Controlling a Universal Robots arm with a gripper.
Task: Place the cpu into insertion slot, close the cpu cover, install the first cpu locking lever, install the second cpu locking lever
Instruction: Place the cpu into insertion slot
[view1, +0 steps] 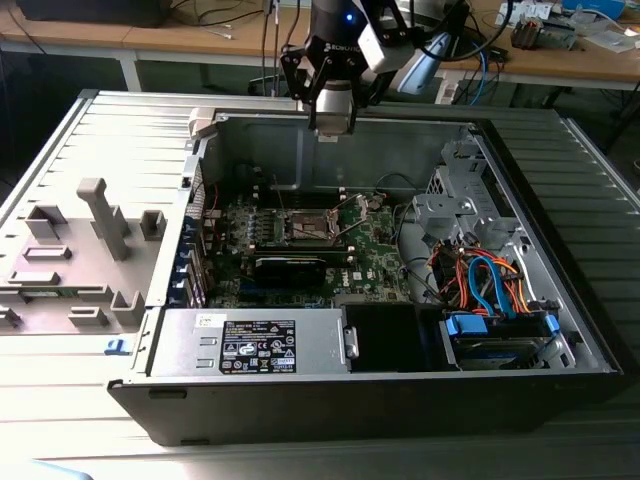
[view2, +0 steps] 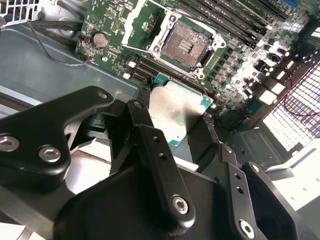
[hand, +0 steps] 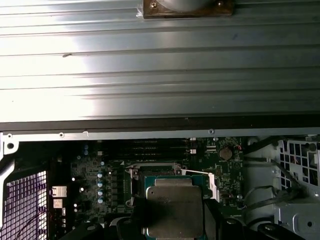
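1. The gripper (view1: 332, 125) hangs over the back wall of the open computer case (view1: 120, 395), well above the green circuit board (view1: 375, 250). The case lies on its side on a ribbed grey table (view1: 590, 190).
2. The jaws are closed on the cpu (view2: 177, 112). In the second wrist view, the black fingers (view2: 141, 117) press on two opposite edges of it.
3. The cpu is in the air, apart from the board and not in the insertion slot (view2: 187, 45).
4. The cpu is rectangular, so one axis is longer. It is held flat, with the dull silver top turned up toward the wrist cameras and the green rim showing around it.
5. In the first wrist view the edges of the cpu (hand: 175, 210) run about parallel to the frame of the insertion slot (hand: 150, 172), which is partly hidden behind the chip.
6. The slot is uncovered and its dark centre with the contacts is visible. The cpu cover (view2: 132, 20) seems to be folded back beside it.
7. The long black memory slots (view2: 225, 15) lie just beside the slot, and a round battery (view2: 101, 39) sits near it on the other side.
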